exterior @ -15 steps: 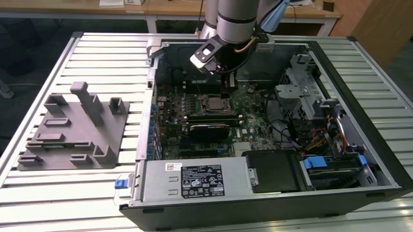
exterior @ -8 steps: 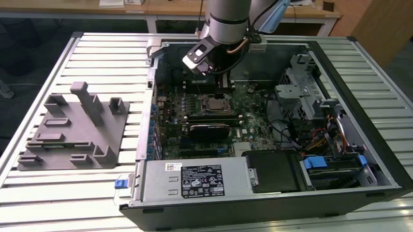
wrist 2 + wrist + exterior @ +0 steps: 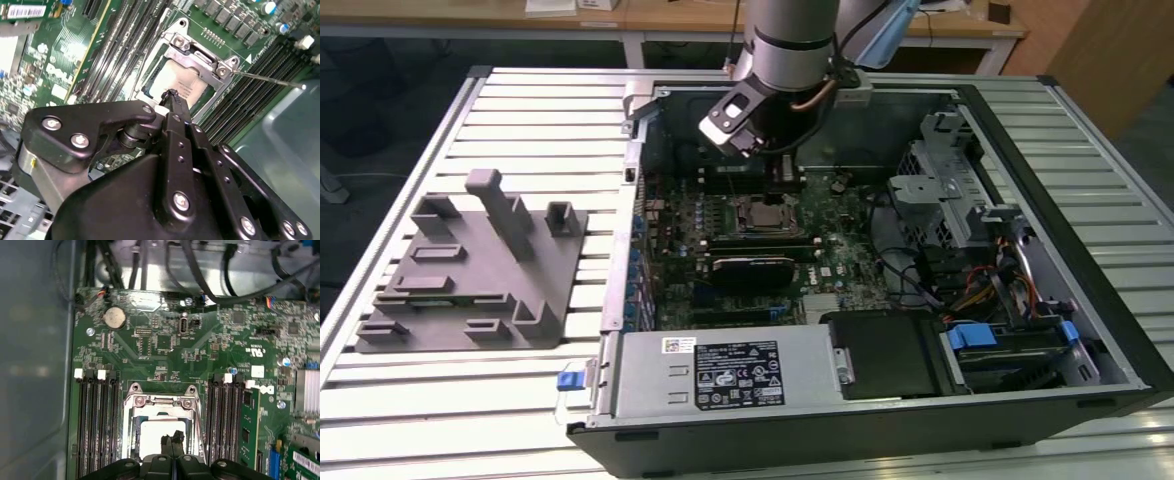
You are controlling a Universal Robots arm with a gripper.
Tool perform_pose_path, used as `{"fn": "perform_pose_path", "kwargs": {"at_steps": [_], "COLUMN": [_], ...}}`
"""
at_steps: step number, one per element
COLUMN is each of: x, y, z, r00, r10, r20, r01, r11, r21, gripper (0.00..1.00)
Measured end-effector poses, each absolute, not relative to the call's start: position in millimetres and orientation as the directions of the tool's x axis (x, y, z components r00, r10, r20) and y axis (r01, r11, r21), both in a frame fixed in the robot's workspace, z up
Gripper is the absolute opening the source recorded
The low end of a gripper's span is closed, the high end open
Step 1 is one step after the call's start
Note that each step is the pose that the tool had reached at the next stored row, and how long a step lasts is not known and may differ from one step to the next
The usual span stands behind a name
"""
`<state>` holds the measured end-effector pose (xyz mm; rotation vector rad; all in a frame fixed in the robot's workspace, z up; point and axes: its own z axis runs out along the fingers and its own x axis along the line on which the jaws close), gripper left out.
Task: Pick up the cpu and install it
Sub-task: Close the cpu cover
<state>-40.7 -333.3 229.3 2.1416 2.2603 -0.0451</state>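
Plainly, the cpu (image 3: 151,438) lies flat in its socket on the green motherboard (image 3: 165,342), pale metal top up, with the silver socket frame (image 3: 160,402) around it. The exterior view shows it (image 3: 761,213) near the middle of the board, inside the open computer case (image 3: 1110,335).

The jaws hang directly above the chip. They are pressed together and grasp nothing, and in both wrist views their black fingertips (image 3: 178,439) (image 3: 176,104) point down at the chip's top. I cannot tell whether they touch it.

Rows of dark memory slots (image 3: 95,422) flank the socket on both sides, and a thin metal lever (image 3: 265,80) sticks out beside the frame. A coin cell (image 3: 114,317) sits farther up the board.

On the slatted tabletop (image 3: 400,400), at the exterior view's left of the case, stands a grey plastic block (image 3: 467,265).
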Motion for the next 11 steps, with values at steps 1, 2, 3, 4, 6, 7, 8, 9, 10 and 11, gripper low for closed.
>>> {"fn": "perform_pose_path", "kwargs": {"at_steps": [1,2,3,4,6,7,8,9,10,11], "x": [-40.7,-40.7,-40.7,-40.7,-40.7,-40.7,-40.7,-40.7,-40.7,-40.7], "y": [-333.3,-333.3,-333.3,-333.3,-333.3,-333.3,-333.3,-333.3,-333.3,-333.3], "z": [229.3,229.3,229.3,229.3,229.3,229.3,229.3,229.3,229.3,229.2], "r00": [-0.072,-0.09,-0.107,-0.124,-0.16,-0.178,-0.196,-0.213,-0.232,-0.249], "r10": [0.997,0.995,0.993,0.991,0.986,0.983,0.98,0.976,0.972,0.968], "r20": [-0.04,-0.04,-0.04,-0.04,-0.04,-0.04,-0.04,-0.04,-0.04,-0.04], "r01": [0.997,0.996,0.994,0.992,0.987,0.984,0.981,0.977,0.973,0.968], "r11": [0.072,0.09,0.107,0.124,0.16,0.178,0.196,0.213,0.232,0.25], "r21": [-0.002,-0.002,-0.002,-0.002,-0.002,-0.002,-0.002,-0.002,-0.002,-0.002], "gripper": [0.11,0.11,0.11,0.11,0.11,0.11,0.11,0.11,0.11,0.11]}}
